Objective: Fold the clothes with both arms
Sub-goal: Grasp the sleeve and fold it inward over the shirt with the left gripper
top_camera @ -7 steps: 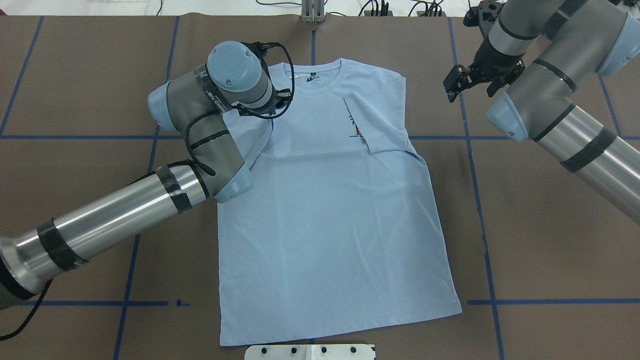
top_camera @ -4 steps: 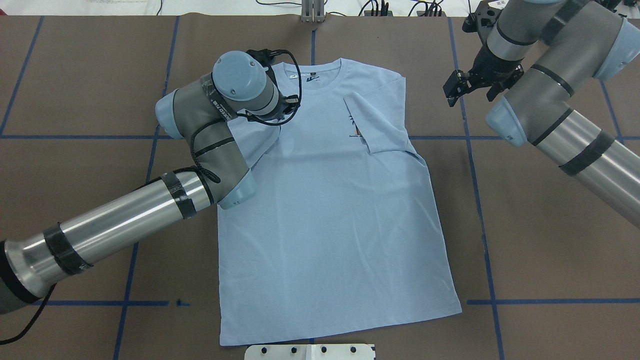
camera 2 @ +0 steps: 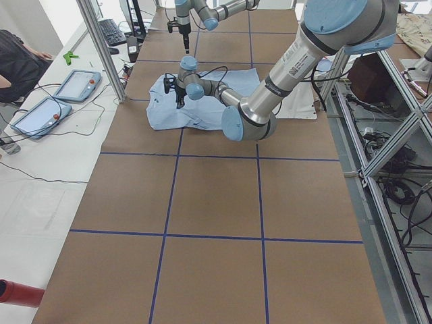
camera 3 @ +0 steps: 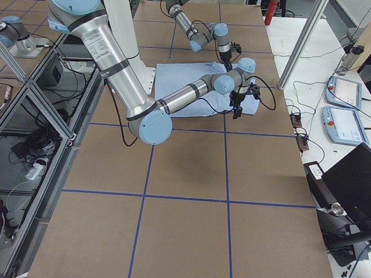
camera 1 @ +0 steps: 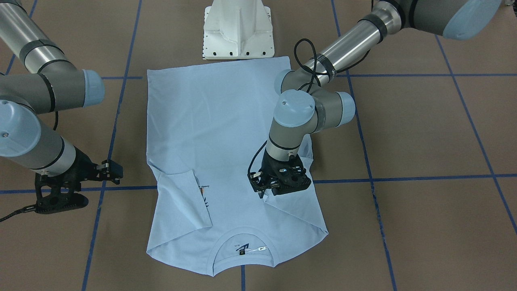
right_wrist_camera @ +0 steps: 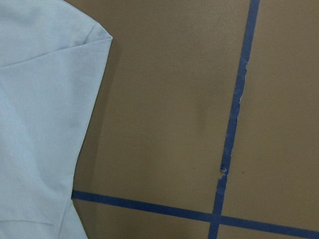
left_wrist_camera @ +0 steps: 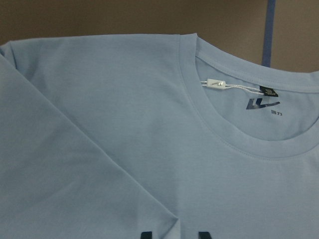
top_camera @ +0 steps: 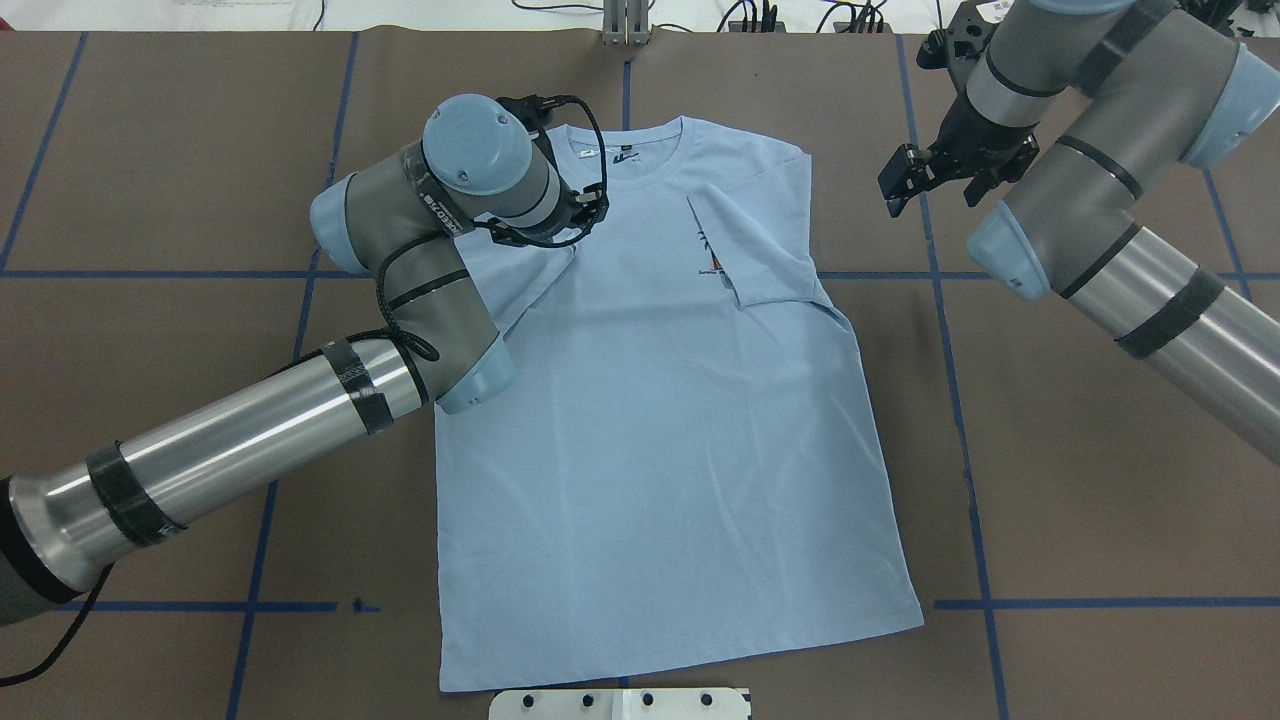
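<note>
The light blue T-shirt (top_camera: 660, 450) lies flat on the brown table, collar (top_camera: 630, 150) at the far side. Its right sleeve (top_camera: 755, 245) is folded in over the chest and half covers the palm print (top_camera: 710, 258). My left gripper (camera 1: 264, 193) is opening to let go of the left sleeve, low over the chest, just inside the shoulder. The left wrist view shows the sleeve's fold (left_wrist_camera: 99, 164), the black label (left_wrist_camera: 269, 91) and the white tag (left_wrist_camera: 215, 83). My right gripper (top_camera: 930, 180) is open and empty over bare table, right of the shirt's shoulder (right_wrist_camera: 94, 37).
The white pedestal base (camera 1: 238, 28) stands at the near edge, touching the shirt's hem. Blue tape lines (right_wrist_camera: 234, 124) cross the table. Cables (top_camera: 760, 15) lie at the far edge. Tablets (camera 2: 74, 84) sit beyond the table's far side.
My left gripper has carried the left sleeve further right, onto the chest. My right gripper has drifted slightly left and nearer, staying open.
</note>
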`<state>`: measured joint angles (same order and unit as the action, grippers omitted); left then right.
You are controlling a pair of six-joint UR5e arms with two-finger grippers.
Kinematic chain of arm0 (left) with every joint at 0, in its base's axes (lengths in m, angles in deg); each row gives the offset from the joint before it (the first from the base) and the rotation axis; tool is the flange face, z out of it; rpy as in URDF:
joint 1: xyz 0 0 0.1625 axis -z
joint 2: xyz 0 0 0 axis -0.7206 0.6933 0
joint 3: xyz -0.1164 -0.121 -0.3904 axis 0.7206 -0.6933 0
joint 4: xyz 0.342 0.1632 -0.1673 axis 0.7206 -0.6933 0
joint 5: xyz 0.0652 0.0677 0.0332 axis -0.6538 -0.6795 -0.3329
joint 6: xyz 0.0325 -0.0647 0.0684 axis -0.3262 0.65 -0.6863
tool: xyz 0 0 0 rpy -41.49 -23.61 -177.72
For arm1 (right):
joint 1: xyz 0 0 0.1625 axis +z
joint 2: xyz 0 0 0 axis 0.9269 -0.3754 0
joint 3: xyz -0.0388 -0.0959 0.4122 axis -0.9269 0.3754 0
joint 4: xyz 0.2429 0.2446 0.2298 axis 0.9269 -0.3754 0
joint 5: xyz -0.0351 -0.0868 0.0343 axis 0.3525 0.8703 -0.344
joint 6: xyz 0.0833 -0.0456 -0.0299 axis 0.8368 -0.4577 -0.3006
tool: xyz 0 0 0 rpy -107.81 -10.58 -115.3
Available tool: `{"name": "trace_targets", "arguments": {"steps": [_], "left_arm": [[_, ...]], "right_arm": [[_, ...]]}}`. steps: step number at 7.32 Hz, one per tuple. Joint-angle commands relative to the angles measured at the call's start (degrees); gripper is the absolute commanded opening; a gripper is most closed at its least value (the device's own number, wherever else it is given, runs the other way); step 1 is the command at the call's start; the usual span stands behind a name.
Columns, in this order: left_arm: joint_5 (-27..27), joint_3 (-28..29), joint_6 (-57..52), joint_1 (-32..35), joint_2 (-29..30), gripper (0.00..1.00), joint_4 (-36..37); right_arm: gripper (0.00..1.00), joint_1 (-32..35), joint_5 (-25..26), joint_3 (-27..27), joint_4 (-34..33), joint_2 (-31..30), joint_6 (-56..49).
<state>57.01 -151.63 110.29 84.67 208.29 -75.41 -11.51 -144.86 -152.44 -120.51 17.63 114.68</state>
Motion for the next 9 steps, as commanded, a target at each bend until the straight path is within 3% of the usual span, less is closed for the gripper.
{"name": "trace_targets", "arguments": {"steps": [1,3,5,6,8,9], "left_arm": [[5.58,-4.2,-0.52,0.11,-1.97,1.0,2.05],[6.15,-23.04,-3.4,0.11,-12.31,1.0,11.94],[5.97,-39.94,-6.22,0.02,-20.24,1.0,21.53],[5.89,-44.54,-6.24,-0.24,-22.19,1.0,24.27],[5.62,-46.34,-6.24,-0.42,-22.03,1.0,26.05],[5.62,-46.51,-6.24,-0.42,-22.03,1.0,26.06]], "right_arm": [[1.0,-2.72,-0.28,-4.43,7.27,-4.88,8.04],[1.0,-8.86,3.12,-13.29,9.15,-11.74,17.17],[1.0,-20.79,13.38,-25.86,9.24,-19.82,32.1],[1.0,-25.9,16.3,-29.39,9.32,-22.38,37.05],[1.0,-36.01,23.69,-31.7,20.68,-31.33,46.36],[1.0,-38.66,24.23,-34.32,21.27,-34.07,47.37]]}}
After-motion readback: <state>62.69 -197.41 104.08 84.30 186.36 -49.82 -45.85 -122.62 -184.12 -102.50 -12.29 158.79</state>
